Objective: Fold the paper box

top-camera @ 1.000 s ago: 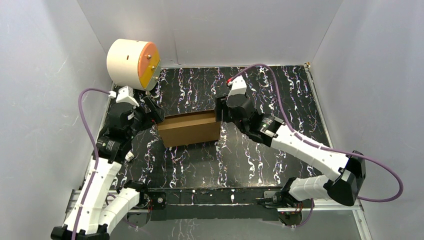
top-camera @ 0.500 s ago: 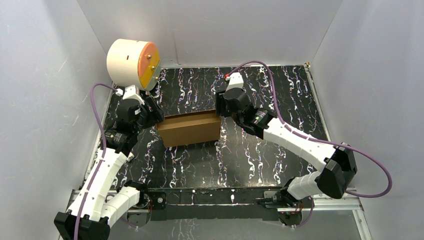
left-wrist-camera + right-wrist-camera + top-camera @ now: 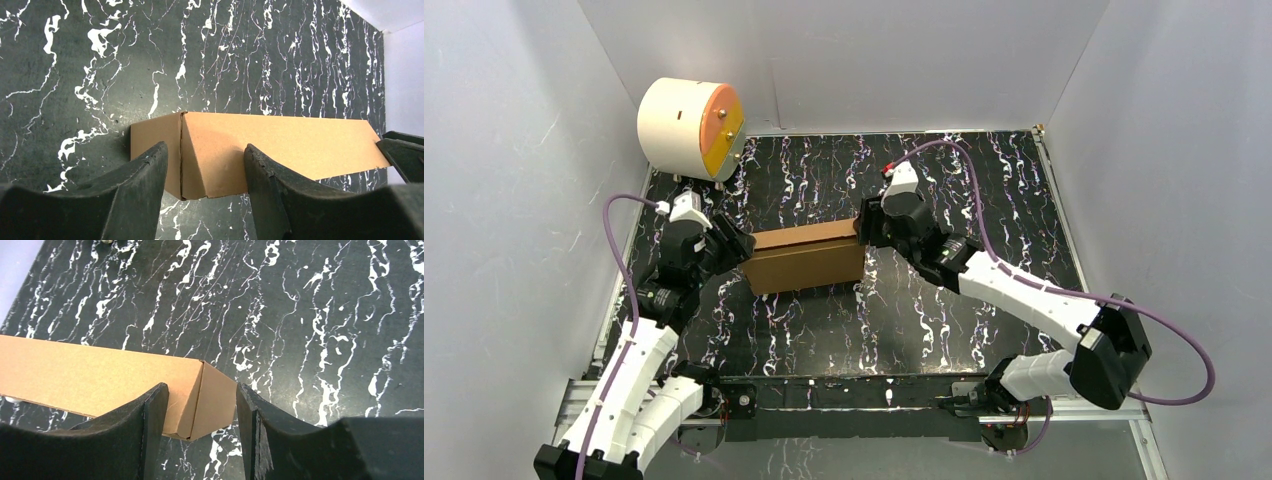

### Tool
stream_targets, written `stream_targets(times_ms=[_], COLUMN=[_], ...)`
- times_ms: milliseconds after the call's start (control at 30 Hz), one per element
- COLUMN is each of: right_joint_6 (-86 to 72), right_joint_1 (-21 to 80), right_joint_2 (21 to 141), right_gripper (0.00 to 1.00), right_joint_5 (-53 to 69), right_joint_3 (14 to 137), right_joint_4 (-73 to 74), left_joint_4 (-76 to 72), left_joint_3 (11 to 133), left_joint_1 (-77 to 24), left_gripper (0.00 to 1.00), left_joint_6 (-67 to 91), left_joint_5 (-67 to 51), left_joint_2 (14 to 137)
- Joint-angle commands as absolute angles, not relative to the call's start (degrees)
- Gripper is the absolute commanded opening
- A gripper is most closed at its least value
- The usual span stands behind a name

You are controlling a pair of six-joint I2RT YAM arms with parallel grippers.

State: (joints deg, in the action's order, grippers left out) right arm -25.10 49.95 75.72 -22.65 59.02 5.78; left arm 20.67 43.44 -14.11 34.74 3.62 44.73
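Note:
The paper box (image 3: 806,257) is a not yet fully closed, shallow brown cardboard box on the black marbled table (image 3: 944,320). My left gripper (image 3: 740,243) is open at the box's left end; in the left wrist view (image 3: 206,170) its fingers straddle the box's (image 3: 260,147) left corner from above. My right gripper (image 3: 862,226) is open at the box's right end; in the right wrist view (image 3: 202,410) its fingers straddle the box's (image 3: 115,380) right corner. Neither gripper clamps the cardboard.
A cream cylinder with an orange face (image 3: 691,127) stands at the back left corner. Grey walls enclose the table on three sides. The right gripper's dark tip shows at the right edge of the left wrist view (image 3: 406,152).
The left gripper has moved down at the box's left end. The right gripper shifted slightly. The box stays put.

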Motion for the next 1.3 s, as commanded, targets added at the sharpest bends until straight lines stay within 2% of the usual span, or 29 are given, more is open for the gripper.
stream_targets(times_ms=[0, 300, 533, 700, 1000, 1267], right_joint_6=[-26.0, -29.1, -28.5, -26.1, -22.9, -22.3], right_joint_1=[48.8, 43.1, 39.1, 34.7, 27.3, 24.6], right_joint_2=[75.7, 73.8, 72.7, 72.1, 71.9, 73.9], right_gripper=[0.60, 0.60, 0.59, 0.58, 0.49, 0.42], right_joint_5=[-17.1, -4.5, 4.3, 9.6, 17.4, 22.7], right_joint_3=[54.2, 46.3, 40.5, 37.8, 33.1, 28.5], right_joint_4=[6.0, 0.6, -5.2, -6.9, -9.1, -12.9], left_joint_4=[24.3, 22.6, 12.0, 1.0, -7.7, -8.3], left_joint_3=[39.4, 32.9, 27.0, 27.3, 25.2, 22.1], left_joint_1=[-14.3, -14.3, -14.3, -14.3, -13.8, -6.5], left_gripper=[0.55, 0.56, 0.51, 0.49, 0.49, 0.47], left_joint_6=[36.6, 41.7, 47.2, 48.0, 50.5, 52.6], left_joint_5=[4.0, 1.7, -10.7, -18.2, -20.8, -27.5], left_joint_2=[42.6, 40.1, 41.0, 48.1, 50.0, 51.3])
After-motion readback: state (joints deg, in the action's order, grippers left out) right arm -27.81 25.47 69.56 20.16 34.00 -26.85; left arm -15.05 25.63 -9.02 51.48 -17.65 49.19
